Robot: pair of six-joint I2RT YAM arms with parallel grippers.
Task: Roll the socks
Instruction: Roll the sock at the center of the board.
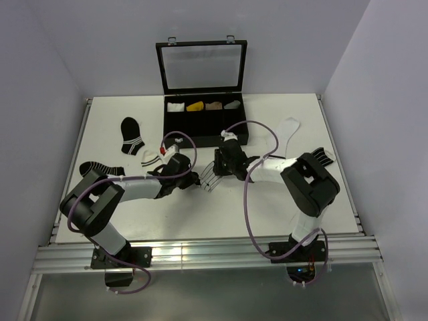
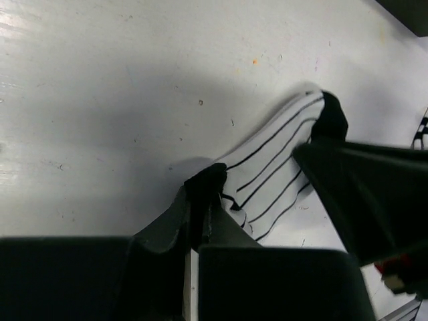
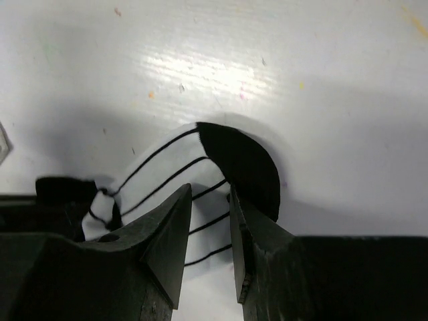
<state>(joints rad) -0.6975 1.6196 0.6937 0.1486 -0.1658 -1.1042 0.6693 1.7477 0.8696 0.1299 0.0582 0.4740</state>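
**Left gripper (image 2: 202,182) clamped on the striped sock (image 2: 271,167); no roll formed yet**

Your left jaws are pinched shut on the sock's end opposite the toe. Just beyond, the right gripper (image 3: 210,194) hangs over the black toe, its jaws a narrow gap apart and gripping nothing. The sock lies stretched out mid-table (image 1: 200,217), between both arms. Farther right, the plain white sock (image 1: 289,130) lies unrolled. By this view, both rolls remain to be done.

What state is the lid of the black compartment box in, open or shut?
Open: the lid stands upright behind the box, and the box's compartments show from above.
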